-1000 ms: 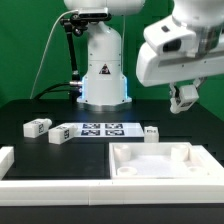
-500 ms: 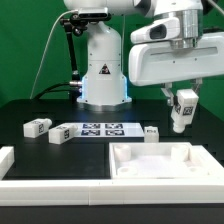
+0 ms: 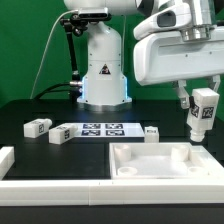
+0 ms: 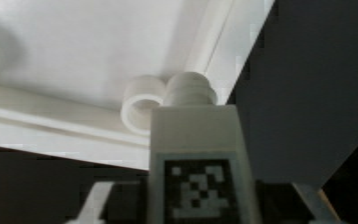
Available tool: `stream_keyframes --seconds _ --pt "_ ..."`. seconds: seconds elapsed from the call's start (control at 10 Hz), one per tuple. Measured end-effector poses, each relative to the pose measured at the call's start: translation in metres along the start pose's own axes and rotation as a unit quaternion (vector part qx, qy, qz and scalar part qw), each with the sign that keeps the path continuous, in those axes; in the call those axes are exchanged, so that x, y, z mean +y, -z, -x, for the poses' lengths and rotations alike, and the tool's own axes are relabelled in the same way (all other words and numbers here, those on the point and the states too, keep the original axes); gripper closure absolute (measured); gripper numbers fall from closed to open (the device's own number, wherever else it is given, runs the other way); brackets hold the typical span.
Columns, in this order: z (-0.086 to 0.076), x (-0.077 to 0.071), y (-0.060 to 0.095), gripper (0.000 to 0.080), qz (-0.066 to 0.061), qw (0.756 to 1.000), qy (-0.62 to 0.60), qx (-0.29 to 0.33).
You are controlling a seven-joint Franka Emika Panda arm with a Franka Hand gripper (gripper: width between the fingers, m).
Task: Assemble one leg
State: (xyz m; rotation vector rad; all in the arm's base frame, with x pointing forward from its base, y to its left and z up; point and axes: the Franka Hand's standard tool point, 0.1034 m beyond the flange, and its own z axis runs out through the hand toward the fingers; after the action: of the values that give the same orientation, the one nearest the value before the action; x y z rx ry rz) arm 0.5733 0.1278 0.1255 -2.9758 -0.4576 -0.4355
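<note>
My gripper (image 3: 199, 112) is shut on a leg (image 3: 203, 108), a small white block with a black-and-white tag, held upright in the air above the right end of the large white tray-like piece (image 3: 160, 163). In the wrist view the leg (image 4: 199, 150) fills the middle, its tag facing the camera and its rounded peg end pointing at the tray-like piece (image 4: 87, 60) below, near a raised round corner boss. Three more legs lie on the table: two at the exterior view's left (image 3: 38, 127) (image 3: 60, 132) and one by the marker board's right end (image 3: 151, 132).
The marker board (image 3: 101, 129) lies flat in front of the robot base (image 3: 103, 70). A white frame edge (image 3: 50, 186) runs along the front, with a raised end at the exterior view's left (image 3: 6, 158).
The gripper with the leg has moved toward the exterior view's right, from above the table to over the tray-like piece's right end. The other parts have not moved.
</note>
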Motion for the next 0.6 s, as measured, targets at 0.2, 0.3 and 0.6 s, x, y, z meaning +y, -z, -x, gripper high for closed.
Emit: stream_keyframes --seconds 0.2,0.3,0.6 --pt "0.002 0.001 -0.001 0.0509 0.003 1.0 -0.001 0.009" --pt "-0.004 0.004 -0.001 0.0509 0.009 0.999 0.002 0.037" --pt "-0.024 0.015 -0.017 0.0509 0.013 0.998 0.001 0.065"
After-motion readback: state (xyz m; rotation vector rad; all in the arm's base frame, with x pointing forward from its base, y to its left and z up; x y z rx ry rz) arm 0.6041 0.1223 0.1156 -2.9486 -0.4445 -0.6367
